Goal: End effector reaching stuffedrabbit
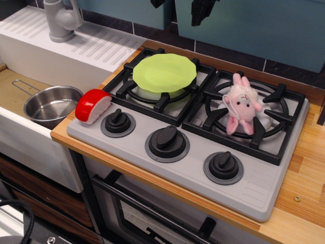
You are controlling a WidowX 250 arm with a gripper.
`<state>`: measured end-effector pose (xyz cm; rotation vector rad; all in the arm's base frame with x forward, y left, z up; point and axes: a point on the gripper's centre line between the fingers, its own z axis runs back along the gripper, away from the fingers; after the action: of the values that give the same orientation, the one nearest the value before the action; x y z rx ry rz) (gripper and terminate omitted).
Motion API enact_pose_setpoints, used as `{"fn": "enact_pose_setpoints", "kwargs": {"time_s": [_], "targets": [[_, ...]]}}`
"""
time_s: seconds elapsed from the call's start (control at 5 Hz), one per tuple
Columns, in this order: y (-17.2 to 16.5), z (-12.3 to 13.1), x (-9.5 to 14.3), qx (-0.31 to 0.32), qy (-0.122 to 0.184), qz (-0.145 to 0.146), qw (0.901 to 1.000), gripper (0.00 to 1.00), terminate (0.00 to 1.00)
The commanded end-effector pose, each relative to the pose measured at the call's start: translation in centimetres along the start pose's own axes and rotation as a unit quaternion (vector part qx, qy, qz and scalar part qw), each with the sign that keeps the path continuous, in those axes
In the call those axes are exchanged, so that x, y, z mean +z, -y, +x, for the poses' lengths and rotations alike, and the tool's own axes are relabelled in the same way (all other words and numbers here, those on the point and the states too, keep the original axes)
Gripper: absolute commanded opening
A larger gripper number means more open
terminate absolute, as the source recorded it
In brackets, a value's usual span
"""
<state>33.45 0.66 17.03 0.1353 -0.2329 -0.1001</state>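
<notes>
Stuffed rabbit [240, 103]: pink plush with a white face and 2 ears, lying on the right burner grate [254, 117] of the toy stove, ears pointing toward the knobs.
Claw [202, 11]: only dark prong tips show at the top edge, up above the back of the stove and well apart from the rabbit; whether they are wide or narrow, I cannot tell.
Left burner: a lime-green plate [164, 72] rests on its grate.
Knobs: 3 black knobs in a row along the grey front panel; the right one [223, 165] sits in front of the rabbit.
Sushi toy [93, 105]: red and white, at the stove's left front corner, just beside the left knob.
Sink side: a steel pot [51, 105] in the basin, left of the wooden counter [299, 193]; a grey faucet [62, 19] behind it.
</notes>
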Motion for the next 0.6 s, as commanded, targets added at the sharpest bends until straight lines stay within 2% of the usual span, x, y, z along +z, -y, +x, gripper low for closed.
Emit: {"fn": "enact_pose_setpoints", "kwargs": {"time_s": [0.0,0.2,0.4], "targets": [[0.0,0.0,0.0,0.000,0.000,0.000,1.0000,1.00,0.00],[2.7,1.0,-0.9,0.022,0.009,0.010,0.9997,1.00,0.00],[4.3,3.0,-2.1,0.039,0.020,0.007,0.9990,1.00,0.00]]}}
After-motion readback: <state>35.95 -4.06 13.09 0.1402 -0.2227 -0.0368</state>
